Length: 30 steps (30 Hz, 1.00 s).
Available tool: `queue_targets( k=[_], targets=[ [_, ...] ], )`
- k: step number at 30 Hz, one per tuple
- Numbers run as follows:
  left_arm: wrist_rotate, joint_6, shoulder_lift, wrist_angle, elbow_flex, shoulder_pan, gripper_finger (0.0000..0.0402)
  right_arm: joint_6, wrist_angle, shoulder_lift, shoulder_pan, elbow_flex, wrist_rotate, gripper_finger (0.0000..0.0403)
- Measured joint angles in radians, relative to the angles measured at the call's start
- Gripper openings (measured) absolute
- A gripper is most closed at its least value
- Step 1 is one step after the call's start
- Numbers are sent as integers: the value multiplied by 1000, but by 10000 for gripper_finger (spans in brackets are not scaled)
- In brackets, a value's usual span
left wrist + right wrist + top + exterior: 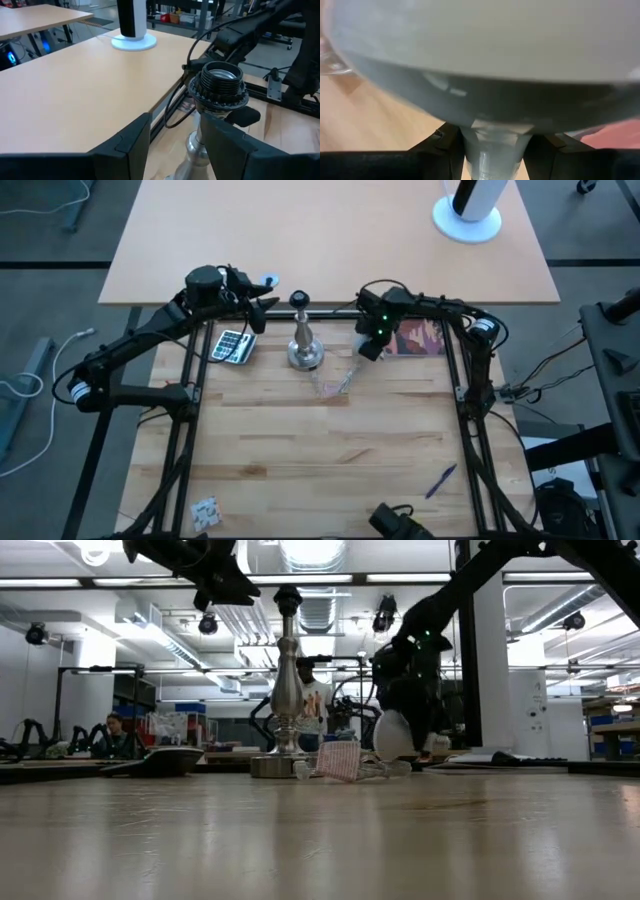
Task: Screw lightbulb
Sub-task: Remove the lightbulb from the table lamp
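Butcher-block desk (330,450) abutting a pale desk; workshop behind. No legible writing anywhere, including the calculator (232,345). Left claw (175,137) raised beside the stand's (304,345) black socket (220,85), fingers parted, empty. Right claw (492,145) low, right of the stand, clamped on the lightbulb (394,735) at its neck.
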<state>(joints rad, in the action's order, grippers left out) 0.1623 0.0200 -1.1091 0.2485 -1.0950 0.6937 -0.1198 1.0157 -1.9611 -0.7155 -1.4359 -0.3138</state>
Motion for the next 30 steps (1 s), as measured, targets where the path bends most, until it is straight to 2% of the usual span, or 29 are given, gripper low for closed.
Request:
queue_targets(
  k=[16, 22, 25, 30],
  targets=[
    [-17, -3, -1, 0, 3, 0, 146, 28, -131, -4, 7, 91, -8, 141],
    [-23, -3, -1, -1, 3, 0, 156, 44, -136, -4, 6, 94, 2, 222],
    [-23, -3, -1, 0, 3, 0, 162, 50, -134, -4, 6, 94, 1, 229],
    [-23, -4, 0, 0, 3, 0, 169, 49, -39, 1, 6, 73, -8, 213]
  ],
)
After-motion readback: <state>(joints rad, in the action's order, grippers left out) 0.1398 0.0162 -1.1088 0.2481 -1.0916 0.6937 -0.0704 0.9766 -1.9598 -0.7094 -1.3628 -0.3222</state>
